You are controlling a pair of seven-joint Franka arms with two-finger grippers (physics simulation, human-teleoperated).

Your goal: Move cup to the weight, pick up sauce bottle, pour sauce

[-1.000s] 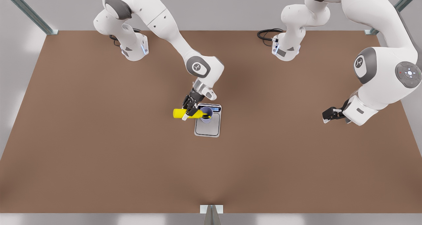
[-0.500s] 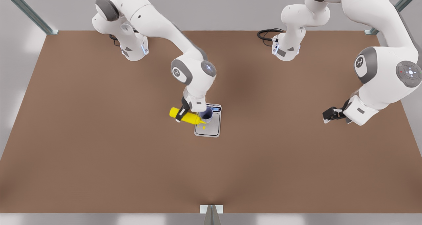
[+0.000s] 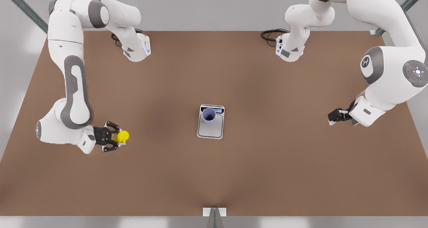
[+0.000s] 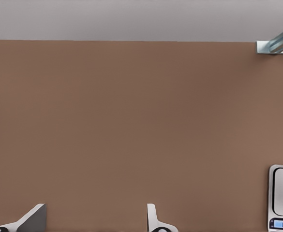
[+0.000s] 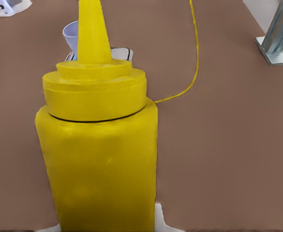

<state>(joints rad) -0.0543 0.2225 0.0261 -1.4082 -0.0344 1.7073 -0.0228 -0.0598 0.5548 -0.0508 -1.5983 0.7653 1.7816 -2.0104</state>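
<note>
Your right claw (image 3: 115, 136) pinches the bottle (image 3: 121, 136) near the worktop's (image 3: 267, 167) left edge in the front view. Your left claw (image 3: 334, 116) waits near the opposite edge, fingers (image 4: 153, 220) spread. The cup (image 3: 209, 116) stands on the scale (image 3: 210, 129) mid-worktop.

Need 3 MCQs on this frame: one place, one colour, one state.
1. The cup stands: A) on the scale B) on bare table C) in a claw
2. The sauce bottle is: A) red B) yellow C) white
3. The left claw is: A) shut on the cup B) shut on the bottle C) open, empty

1A: it sits on the plate near the display.
2B: yellow, upright in the right claw at the front view's left.
3C: its fingers stand apart over bare table.
</note>
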